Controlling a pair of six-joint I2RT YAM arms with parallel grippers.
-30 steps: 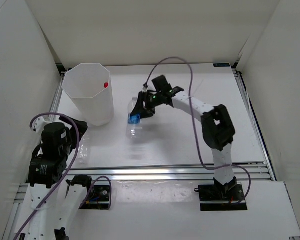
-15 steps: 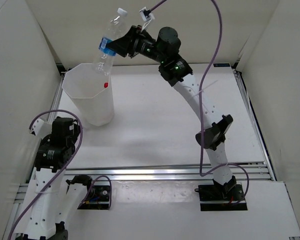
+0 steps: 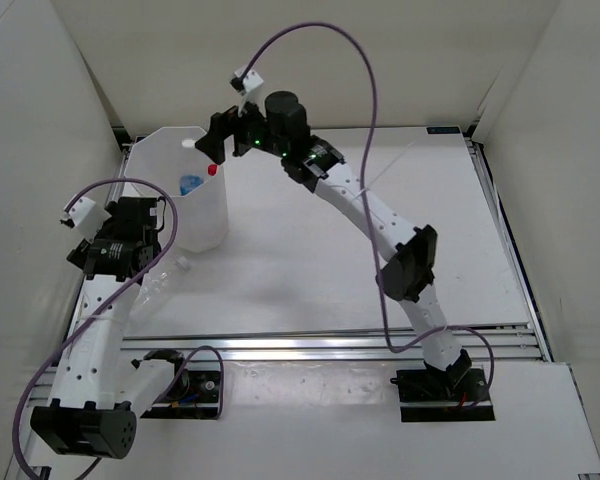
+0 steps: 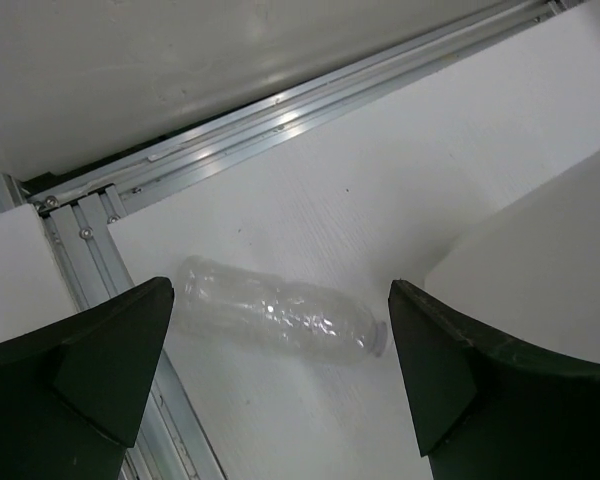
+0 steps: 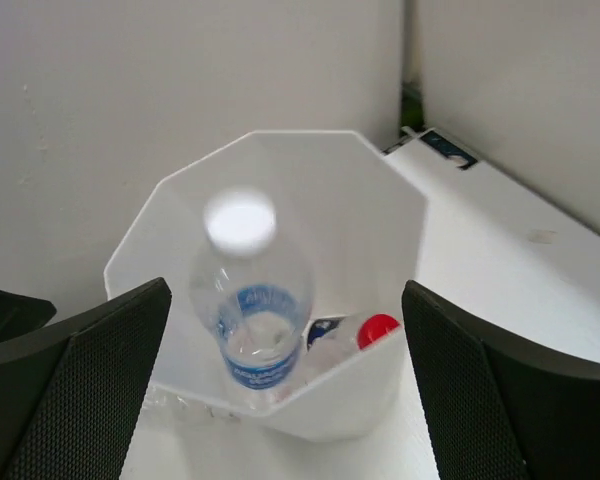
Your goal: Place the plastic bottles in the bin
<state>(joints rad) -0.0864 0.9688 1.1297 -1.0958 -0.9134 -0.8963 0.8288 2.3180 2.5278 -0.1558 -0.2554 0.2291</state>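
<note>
While the white bin [image 3: 200, 225] stands at the far left of the table [image 3: 280, 260], you have a blue-labelled bottle [image 5: 252, 330] upright inside it, its white cap blurred and pointing up. A red cap [image 5: 378, 327] shows at the bottom just beside it. One clear bottle [image 4: 280, 320] without a label lies on its side on the table near the bin's base. Your right gripper [image 3: 216, 146] hangs over the bin's mouth on a long, high reach, jaws wide apart and holding nothing. Your left gripper [image 4: 281, 287] hovers above the lying bottle, jaws wide too, not touching it.
</note>
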